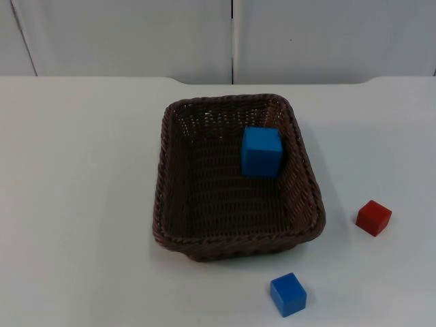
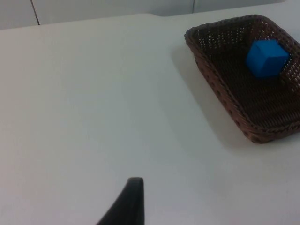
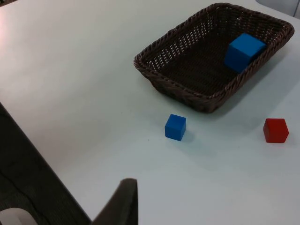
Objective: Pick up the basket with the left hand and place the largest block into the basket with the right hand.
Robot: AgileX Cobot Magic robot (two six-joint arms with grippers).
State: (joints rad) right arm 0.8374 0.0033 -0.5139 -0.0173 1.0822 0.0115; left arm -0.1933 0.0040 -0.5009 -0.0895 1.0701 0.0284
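A brown wicker basket stands on the white table, near its middle, and no gripper holds it. Inside, against the far right wall, lies the large blue block. A small blue block sits on the table in front of the basket, and a small red block lies to its right. My left gripper hangs over bare table well away from the basket and the large block. My right gripper is near the table's edge, some way from the basket, small blue block and red block.
The grey partition wall closes the table at the back. In the right wrist view the table edge runs close by, with dark floor beyond it. Wide bare table lies left of the basket.
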